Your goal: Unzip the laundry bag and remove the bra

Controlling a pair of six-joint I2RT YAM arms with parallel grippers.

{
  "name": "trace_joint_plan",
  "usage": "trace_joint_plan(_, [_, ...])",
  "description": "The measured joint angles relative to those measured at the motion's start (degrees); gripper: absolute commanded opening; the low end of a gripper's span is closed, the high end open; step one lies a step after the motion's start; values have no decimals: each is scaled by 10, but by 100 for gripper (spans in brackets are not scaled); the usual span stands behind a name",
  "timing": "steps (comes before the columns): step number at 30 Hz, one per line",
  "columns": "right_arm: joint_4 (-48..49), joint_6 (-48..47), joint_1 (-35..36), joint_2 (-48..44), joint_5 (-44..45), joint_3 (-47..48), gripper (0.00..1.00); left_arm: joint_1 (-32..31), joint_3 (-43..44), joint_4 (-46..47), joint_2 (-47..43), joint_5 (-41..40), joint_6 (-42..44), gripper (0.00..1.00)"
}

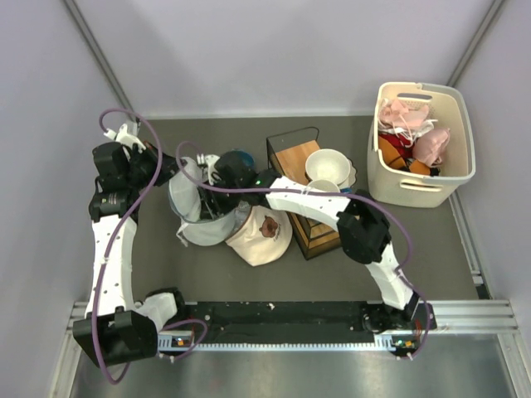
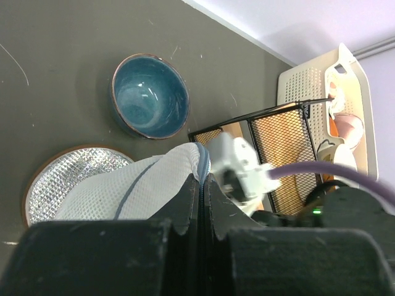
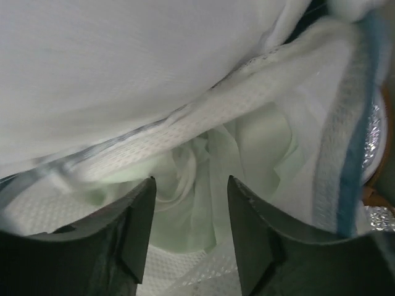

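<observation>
We see a beige basket (image 1: pixel 415 186) of garments at far right, a wire rack (image 2: pixel 285 132) beside white bowls (image 1: pixel 326 164), a blue bowl (image 2: pixel 150 95), and a foil-lined, brown-marked cream bag (image 1: pixel 264 236).

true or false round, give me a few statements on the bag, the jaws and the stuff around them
1. The left jaws are shut on the mesh edge of the laundry bag. True.
2. The right jaws are clamped tight together. False: they stand apart, with pale fabric showing between them.
3. The blue bowl is stuffed with clothes. False: it is empty.
4. The beige basket at the far right of the table holds garments. True.
5. The cream bag lies inside the beige basket. False: it lies on the table beside the laundry bag.
</observation>
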Motion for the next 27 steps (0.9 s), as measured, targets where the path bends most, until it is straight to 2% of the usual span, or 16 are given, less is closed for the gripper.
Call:
trace_joint_plan(2, [-11, -3, 4, 21, -2, 0, 57, 0, 0, 0, 0, 2, 0, 0])
trace_joint_plan(5, [-11, -7, 9, 34, -5, 0, 68, 0, 0, 0, 2, 8, -2, 0])
trace_joint_plan(8, [5, -7, 12, 35, -6, -2, 70, 0, -1, 4, 8, 13, -3, 0])
trace_joint_plan(11, [72, -3, 15, 35, -6, -31, 68, 0, -2, 9, 12, 13, -5, 0])
trace_joint_plan(13, [119, 3, 17, 35, -5, -64, 62, -1, -3, 8, 12, 13, -6, 0])
trace_joint_plan(14, [145, 8, 17, 36, -3, -81, 48, -2, -4, 8, 12, 13, -7, 0])
trace_joint_plan(16, [187, 18, 19, 37, -2, -110, 33, -2, -7, 8, 12, 13, -7, 0])
trace_joint_plan(17, [203, 23, 19, 37, -2, -119, 16, -3, -9, 8, 12, 13, -8, 0])
trace_joint_plan(19, [227, 29, 20, 38, -2, -133, 0, -3, -9, 9, 12, 13, -9, 0])
trace_joint_plan(27, [287, 51, 21, 1, 20, -209, 0, -3, -23, 16, 12, 10, -8, 0])
